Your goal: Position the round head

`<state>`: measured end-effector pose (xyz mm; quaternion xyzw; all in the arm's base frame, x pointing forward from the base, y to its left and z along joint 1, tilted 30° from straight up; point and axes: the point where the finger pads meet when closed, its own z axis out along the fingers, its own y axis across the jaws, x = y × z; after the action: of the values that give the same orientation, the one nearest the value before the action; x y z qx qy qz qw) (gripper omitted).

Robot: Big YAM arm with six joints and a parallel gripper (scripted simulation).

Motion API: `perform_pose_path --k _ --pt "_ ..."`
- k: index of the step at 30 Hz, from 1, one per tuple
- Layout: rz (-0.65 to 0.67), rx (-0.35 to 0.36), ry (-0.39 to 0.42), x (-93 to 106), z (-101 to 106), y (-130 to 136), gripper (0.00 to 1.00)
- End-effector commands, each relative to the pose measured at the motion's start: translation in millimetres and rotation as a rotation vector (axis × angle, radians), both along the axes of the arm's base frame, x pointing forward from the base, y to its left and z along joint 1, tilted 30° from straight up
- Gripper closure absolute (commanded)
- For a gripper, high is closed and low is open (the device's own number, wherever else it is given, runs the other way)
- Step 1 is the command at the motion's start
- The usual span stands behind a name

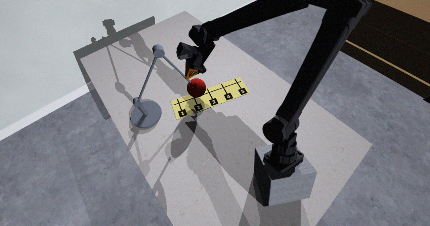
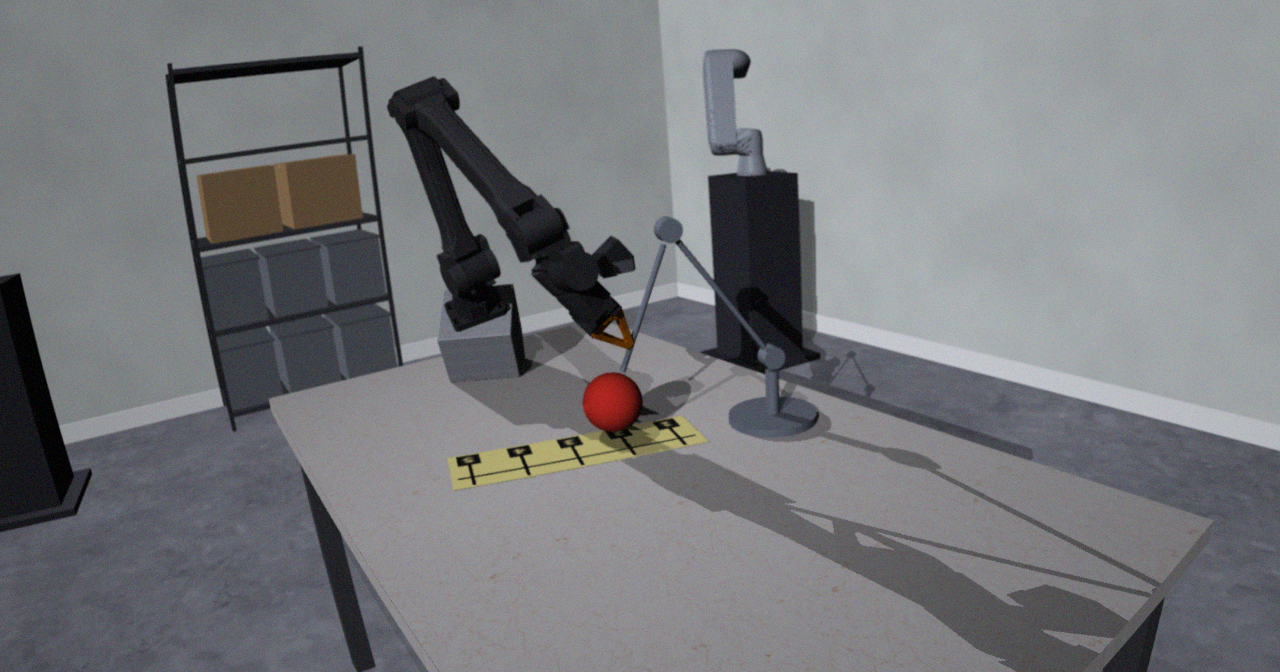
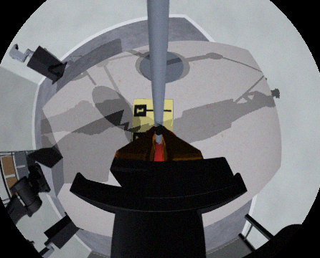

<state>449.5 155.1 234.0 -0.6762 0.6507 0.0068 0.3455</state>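
While the upper rod is gripped just behind the red head by the closed claw, the head is held clear of the bench. From the top view, the head is seen above the yellow strip, apparently near mark 2, though its exact plumb point is poorly shown. The grey foot is seated at left, beyond the strip's mark 1 end. At right, near side, the black arm is mounted on a grey block.
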Motion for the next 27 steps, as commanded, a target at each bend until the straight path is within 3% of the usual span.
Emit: perform_pose_path --k 1,6,27 --pt "-0.026 -0.02 -0.022 -3.3 11.5 -28.3 1.0" --pt "-0.025 -0.02 -0.021 -4.4 12.1 -39.1 1.0" --pt "-0.025 -0.02 -0.021 -4.8 13.0 -40.7 1.0"
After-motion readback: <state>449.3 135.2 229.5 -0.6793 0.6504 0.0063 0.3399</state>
